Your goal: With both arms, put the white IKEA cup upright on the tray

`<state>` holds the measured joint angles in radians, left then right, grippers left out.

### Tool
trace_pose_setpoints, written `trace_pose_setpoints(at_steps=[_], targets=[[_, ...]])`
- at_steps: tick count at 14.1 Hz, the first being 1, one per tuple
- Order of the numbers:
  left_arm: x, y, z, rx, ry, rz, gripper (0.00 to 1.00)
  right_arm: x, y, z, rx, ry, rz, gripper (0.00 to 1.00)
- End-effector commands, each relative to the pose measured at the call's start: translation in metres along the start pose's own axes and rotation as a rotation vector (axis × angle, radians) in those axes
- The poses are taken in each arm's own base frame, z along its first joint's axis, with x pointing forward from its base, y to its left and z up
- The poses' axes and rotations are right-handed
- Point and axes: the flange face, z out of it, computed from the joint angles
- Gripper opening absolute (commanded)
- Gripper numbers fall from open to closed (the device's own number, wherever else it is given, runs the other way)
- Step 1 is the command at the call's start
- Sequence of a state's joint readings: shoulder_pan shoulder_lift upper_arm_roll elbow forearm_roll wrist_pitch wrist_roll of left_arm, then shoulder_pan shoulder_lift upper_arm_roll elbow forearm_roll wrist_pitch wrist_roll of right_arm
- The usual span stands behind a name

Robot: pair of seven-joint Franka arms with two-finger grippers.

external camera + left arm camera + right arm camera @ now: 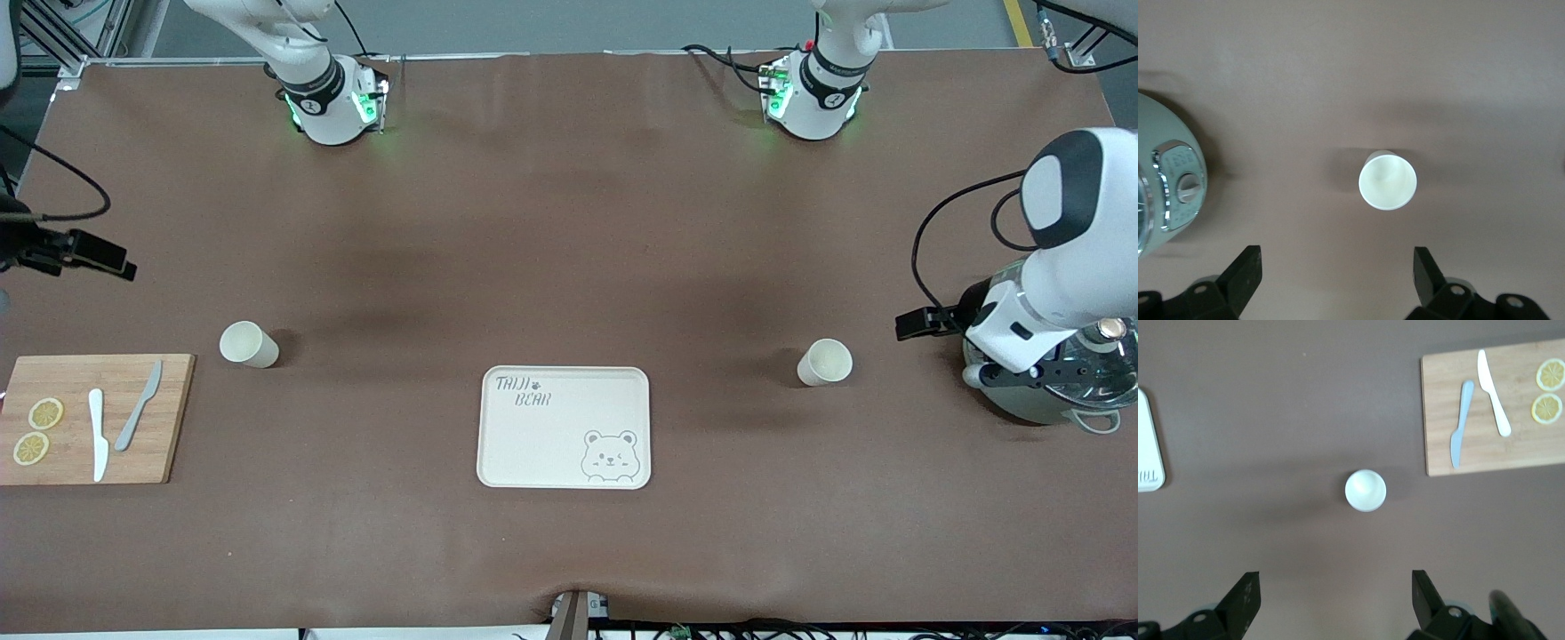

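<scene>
Two white cups stand upright with their mouths up. One cup [248, 344] [1365, 490] is beside the wooden board, toward the right arm's end. The other cup [824, 362] [1387, 181] is toward the left arm's end, beside the cooker. The cream tray [564, 427] with the bear drawing lies between them, nearer the front camera, with nothing on it; its edge [1148, 440] shows in the right wrist view. My left gripper [1338, 257] hangs open high over the table near its cup. My right gripper [1336, 581] hangs open high near the other cup. Neither holds anything.
A wooden cutting board [93, 418] [1491, 407] with two knives and two lemon slices lies at the right arm's end. A grey-green cooker [1058, 396] [1165, 187] with a glass lid sits at the left arm's end, under the left arm.
</scene>
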<state>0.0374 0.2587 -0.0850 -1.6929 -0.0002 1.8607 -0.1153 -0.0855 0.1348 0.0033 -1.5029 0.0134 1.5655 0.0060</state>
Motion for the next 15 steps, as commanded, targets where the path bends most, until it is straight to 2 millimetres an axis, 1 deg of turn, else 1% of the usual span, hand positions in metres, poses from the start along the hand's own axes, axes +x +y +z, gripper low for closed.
trace_pose_setpoints(at_steps=[1, 4, 5, 6, 8, 9, 10, 11, 12, 13, 15], targets=[[-0.006, 0.002, 0.034, -0.009, 0.050, -0.058, 1.00, 0.012, -0.008, 0.010, -0.014, -0.006, -0.011, 1.00], [-0.003, 0.002, 0.086, -0.017, 0.072, -0.069, 1.00, 0.011, -0.020, 0.010, -0.037, -0.010, -0.040, 1.00], [-0.004, 0.001, 0.099, -0.019, 0.083, -0.069, 1.00, 0.011, -0.023, 0.010, -0.044, -0.010, -0.042, 1.00], [-0.001, 0.001, 0.114, -0.022, 0.089, -0.073, 1.00, 0.014, -0.021, 0.019, -0.044, -0.022, -0.035, 1.00], [0.005, 0.005, 0.141, -0.029, 0.091, -0.075, 1.00, 0.019, -0.014, 0.024, -0.045, -0.027, -0.032, 1.00], [0.003, 0.006, 0.153, -0.030, 0.091, -0.072, 1.00, 0.022, -0.012, 0.030, -0.043, -0.036, -0.032, 1.00], [-0.002, 0.006, 0.164, -0.029, 0.085, -0.072, 1.00, 0.024, -0.013, 0.035, -0.045, -0.044, -0.033, 1.00], [-0.008, 0.005, 0.171, -0.026, 0.071, -0.072, 1.00, 0.024, -0.014, 0.034, -0.046, -0.042, -0.035, 1.00], [-0.013, 0.004, 0.174, -0.024, 0.061, -0.073, 1.00, 0.025, -0.013, 0.035, -0.045, -0.042, -0.027, 1.00], [-0.020, 0.003, 0.178, -0.021, 0.049, -0.072, 1.00, 0.025, -0.010, 0.042, -0.037, -0.061, -0.015, 1.00], [-0.030, 0.002, 0.182, -0.017, 0.035, -0.070, 1.00, 0.031, 0.007, 0.053, -0.023, -0.078, 0.007, 1.00]])
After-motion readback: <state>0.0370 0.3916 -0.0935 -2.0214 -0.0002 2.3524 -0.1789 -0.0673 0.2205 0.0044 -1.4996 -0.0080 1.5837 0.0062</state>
